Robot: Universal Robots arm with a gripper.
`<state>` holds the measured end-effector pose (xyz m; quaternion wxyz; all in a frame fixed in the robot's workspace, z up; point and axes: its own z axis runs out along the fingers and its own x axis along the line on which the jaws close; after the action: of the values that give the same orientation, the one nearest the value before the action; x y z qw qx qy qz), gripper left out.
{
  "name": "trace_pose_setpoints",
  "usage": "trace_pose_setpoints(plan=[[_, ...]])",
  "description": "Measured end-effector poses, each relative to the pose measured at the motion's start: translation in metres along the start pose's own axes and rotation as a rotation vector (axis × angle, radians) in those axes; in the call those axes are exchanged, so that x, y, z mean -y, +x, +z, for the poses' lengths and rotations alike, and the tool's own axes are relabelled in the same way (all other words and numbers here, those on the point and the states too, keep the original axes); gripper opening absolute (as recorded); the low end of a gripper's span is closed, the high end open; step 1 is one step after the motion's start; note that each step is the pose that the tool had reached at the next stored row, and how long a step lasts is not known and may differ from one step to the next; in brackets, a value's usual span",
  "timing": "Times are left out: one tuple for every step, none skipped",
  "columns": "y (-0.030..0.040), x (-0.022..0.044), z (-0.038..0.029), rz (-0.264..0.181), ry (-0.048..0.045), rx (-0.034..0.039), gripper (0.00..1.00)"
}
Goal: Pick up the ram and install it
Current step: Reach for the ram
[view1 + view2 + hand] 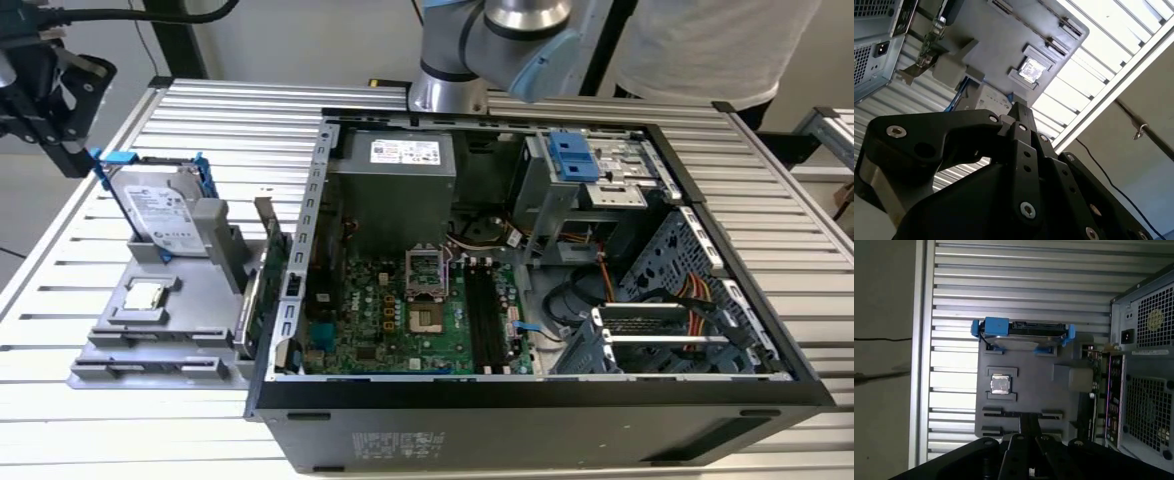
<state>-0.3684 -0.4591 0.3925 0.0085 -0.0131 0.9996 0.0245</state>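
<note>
Above the parts tray [200, 310], at nine o'clock from the open computer case [534, 415], I see the gripper [1030, 416] pinched closed and empty over what seems the ram [1011, 413], edge-up in its slot; lowered unopened, it would likely strike and crack it.

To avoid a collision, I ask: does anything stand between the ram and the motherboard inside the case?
Yes. The ram stands at the edge of the holder; the green card and the case's side wall rise between it and the motherboard.
</note>
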Motion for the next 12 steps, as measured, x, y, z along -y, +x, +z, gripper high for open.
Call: trace_pose_setpoints(plan=[[-0.0001,0.0015,-0.0001,0.000,0.0000,-0.0002,0.00],[-0.0001,0.0030,-0.0002,0.000,0.0000,-0.0005,0.00],[-0.0001,0.0046,-0.0002,0.000,-0.0001,-0.0007,0.00],[-0.0001,0.0062,-0.0003,0.000,-0.0001,-0.0010,0.00],[-0.0002,0.0081,-0.0004,0.000,-0.0001,-0.0013,0.00],[-0.0004,0.0099,-0.0005,0.000,-0.0001,-0.0017,0.00],[-0.0006,0.0117,-0.0006,0.000,-0.0001,-0.0021,0.00],[-0.0009,0.0134,-0.0006,0.000,-0.0001,-0.0026,0.00],[-0.0015,0.0148,-0.0007,0.000,-0.0002,-0.0035,0.00],[-0.0027,0.0161,-0.0008,0.000,-0.0001,-0.0050,0.00],[-0.0035,0.0172,-0.0008,0.000,-0.0002,-0.0059,0.00],[-0.0044,0.0186,-0.0008,0.000,-0.0003,-0.0066,0.00]])
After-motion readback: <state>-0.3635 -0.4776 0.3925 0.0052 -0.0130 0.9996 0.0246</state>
